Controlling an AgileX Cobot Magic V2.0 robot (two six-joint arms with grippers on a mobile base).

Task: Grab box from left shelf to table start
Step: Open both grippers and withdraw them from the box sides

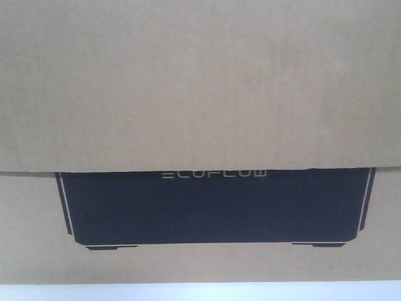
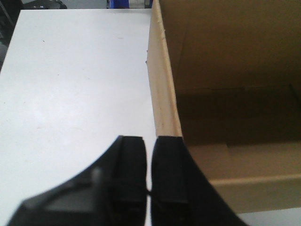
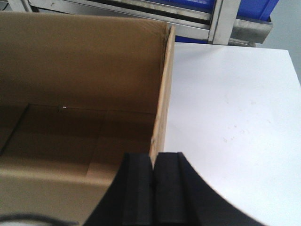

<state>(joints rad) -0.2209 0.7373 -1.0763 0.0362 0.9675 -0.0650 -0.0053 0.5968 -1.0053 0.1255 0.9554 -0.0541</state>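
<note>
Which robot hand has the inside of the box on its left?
The right gripper: in its wrist view the box opens to its left, with the white table on its right. For the left gripper it's the other way round.

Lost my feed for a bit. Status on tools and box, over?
Left tool shut on box wall, right tool shut on opposite wall. Box open-topped, sitting on table. Nothing in the way.
</note>
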